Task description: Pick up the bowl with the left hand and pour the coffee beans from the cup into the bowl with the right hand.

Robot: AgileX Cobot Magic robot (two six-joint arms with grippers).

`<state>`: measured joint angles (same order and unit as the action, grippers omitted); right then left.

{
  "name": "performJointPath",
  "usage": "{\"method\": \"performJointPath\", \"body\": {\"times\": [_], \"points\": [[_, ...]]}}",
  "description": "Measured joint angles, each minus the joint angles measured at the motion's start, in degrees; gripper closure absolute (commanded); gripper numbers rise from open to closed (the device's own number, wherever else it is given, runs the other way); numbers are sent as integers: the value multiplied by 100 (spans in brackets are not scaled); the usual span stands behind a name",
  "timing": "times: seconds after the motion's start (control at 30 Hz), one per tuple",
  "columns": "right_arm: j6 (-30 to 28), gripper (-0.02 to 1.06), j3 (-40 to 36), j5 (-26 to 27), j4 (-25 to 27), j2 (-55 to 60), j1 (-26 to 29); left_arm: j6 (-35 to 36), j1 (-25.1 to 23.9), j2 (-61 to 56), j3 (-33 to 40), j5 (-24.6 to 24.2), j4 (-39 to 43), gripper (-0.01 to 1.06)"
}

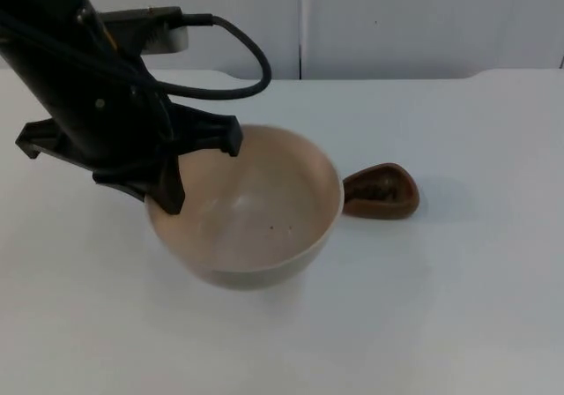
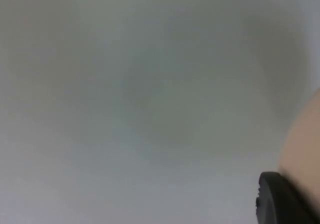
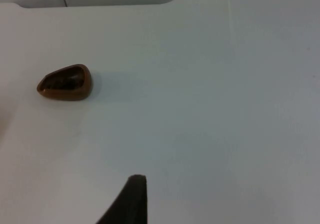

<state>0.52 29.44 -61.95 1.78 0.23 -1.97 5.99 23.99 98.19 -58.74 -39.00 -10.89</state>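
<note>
A wide beige bowl [image 1: 251, 210] sits in the middle of the top view, with a couple of dark specks on its inner wall. My left gripper [image 1: 160, 194] is shut on its left rim, one finger inside the bowl and the other hidden outside. In the left wrist view a black fingertip [image 2: 281, 200] lies against the beige bowl wall [image 2: 306, 144]. Just right of the bowl, a small brown cup [image 1: 381, 190] with dark coffee beans in it stands on the table. In the right wrist view the cup [image 3: 65, 82] is far ahead of my right gripper [image 3: 131, 204], which waits apart from it.
The white table top [image 1: 441, 307] runs back to the grey partition wall [image 1: 397, 16]. Bare table surrounds the cup on its right and front sides.
</note>
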Motion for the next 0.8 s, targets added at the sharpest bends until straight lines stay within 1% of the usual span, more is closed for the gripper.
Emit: {"method": "performJointPath", "body": {"times": [0.07,0.67,0.77,0.8], "points": [[0,-1,0,0,0,0,0,0,0,0,0,-84,0,105],[0,-1,0,0,0,0,0,21,0,0,0,-38,58,105],[0,-1,41,64,0,0,0,21,0,0,0,-27,58,105],[0,-1,96,211,0,0,0,21,0,0,0,-18,58,105]]}}
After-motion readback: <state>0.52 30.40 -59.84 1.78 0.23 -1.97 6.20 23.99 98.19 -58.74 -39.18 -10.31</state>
